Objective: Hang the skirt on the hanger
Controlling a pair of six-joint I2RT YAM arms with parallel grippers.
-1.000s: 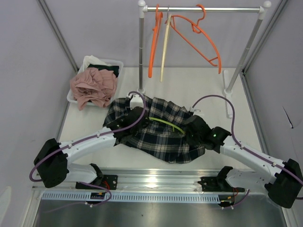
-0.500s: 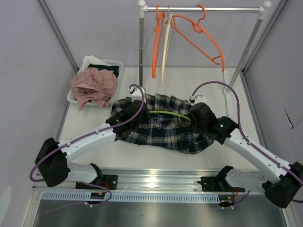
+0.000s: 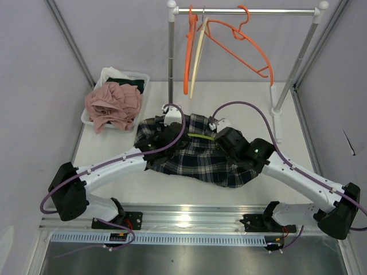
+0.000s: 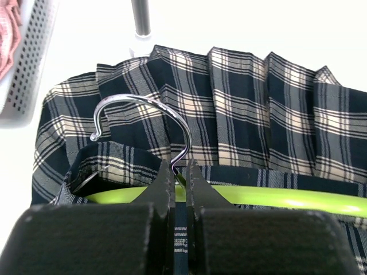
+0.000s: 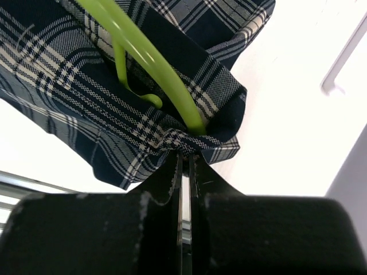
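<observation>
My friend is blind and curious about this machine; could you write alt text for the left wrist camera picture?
Black jaws at the bottom edge are pinched shut on a lime-green hanger just below its metal hook, over a pleated navy-and-cream plaid skirt on a white table. A perforated white basket shows at top left.

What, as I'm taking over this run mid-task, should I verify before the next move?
1. Left fingers closed at the hook base of the green hanger: ok.
2. Right fingers pinching the skirt at the hanger's end: ok.
3. Waistband seated on both hanger ends: cannot tell.
4. Free rail right of the orange hangers: ok.
5. Skirt lifted off the table: not fully.
</observation>
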